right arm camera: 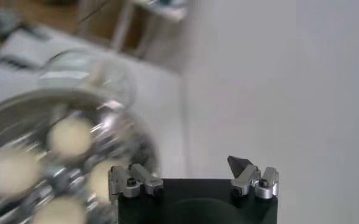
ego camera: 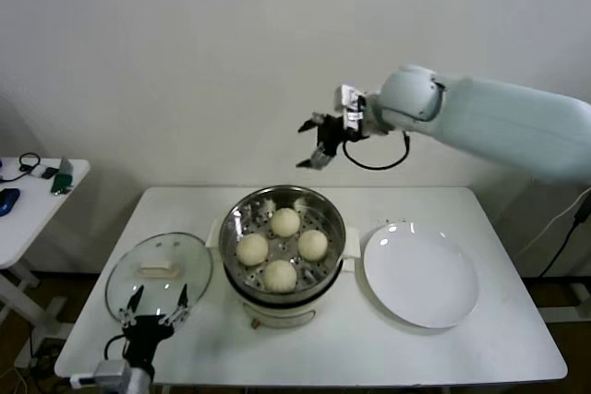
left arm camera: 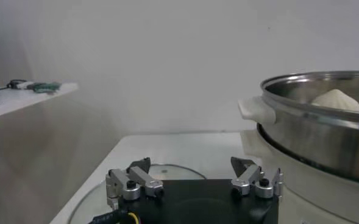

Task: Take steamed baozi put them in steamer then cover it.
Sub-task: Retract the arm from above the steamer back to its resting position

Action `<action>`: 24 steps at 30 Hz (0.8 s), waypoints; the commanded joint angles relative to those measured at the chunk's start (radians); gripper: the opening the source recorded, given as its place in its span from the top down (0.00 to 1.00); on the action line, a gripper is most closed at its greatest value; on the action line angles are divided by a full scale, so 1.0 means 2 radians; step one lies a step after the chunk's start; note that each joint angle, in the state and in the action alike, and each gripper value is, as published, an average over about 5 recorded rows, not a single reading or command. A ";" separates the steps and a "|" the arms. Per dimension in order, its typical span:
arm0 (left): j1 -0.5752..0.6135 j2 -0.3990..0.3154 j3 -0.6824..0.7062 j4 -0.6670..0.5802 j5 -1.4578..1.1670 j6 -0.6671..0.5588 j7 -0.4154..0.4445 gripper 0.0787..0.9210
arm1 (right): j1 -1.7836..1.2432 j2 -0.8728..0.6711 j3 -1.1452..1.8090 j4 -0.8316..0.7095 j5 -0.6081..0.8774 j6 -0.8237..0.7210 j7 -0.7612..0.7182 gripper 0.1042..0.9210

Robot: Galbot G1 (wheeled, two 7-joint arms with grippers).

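White table [ego camera: 517, 339] carrying everything: four steamed baozi [ego camera: 283, 247] sitting in the steamer [ego camera: 242, 219] mid-frame, cover [ego camera: 159, 273] lying lower left. Right tool [ego camera: 312, 143] hanging wide above the steamer, holding nothing; left tool [ego camera: 158, 304] gaping wide at the cover's near edge.

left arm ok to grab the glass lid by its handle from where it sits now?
Probably yes: the left gripper hangs open at the near rim of the cover, its handle uncovered, the steamer beside it.
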 commanded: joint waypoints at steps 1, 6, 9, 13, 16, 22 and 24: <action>-0.004 0.001 0.001 0.001 0.003 -0.017 -0.011 0.12 | -0.252 -0.153 0.278 0.070 0.023 0.009 0.229 0.12; -0.006 0.009 0.003 0.007 0.006 -0.035 -0.014 0.12 | -0.450 -0.199 0.457 0.092 -0.004 0.038 0.239 0.12; -0.009 0.013 0.005 0.014 0.018 -0.045 -0.013 0.12 | -0.583 -0.206 0.583 0.104 -0.011 0.052 0.236 0.12; -0.014 0.014 0.007 0.017 0.039 -0.049 -0.014 0.12 | -0.762 -0.185 0.751 0.127 -0.025 0.076 0.227 0.12; -0.018 0.014 0.005 0.016 0.060 -0.054 -0.020 0.12 | -0.868 -0.147 0.841 0.145 -0.052 0.096 0.213 0.12; -0.023 0.020 0.001 0.010 0.093 -0.056 -0.027 0.12 | -1.011 -0.040 0.941 0.169 -0.129 0.174 0.173 0.12; -0.021 0.024 -0.001 0.009 0.103 -0.057 -0.028 0.12 | -1.045 -0.009 0.954 0.171 -0.146 0.200 0.161 0.12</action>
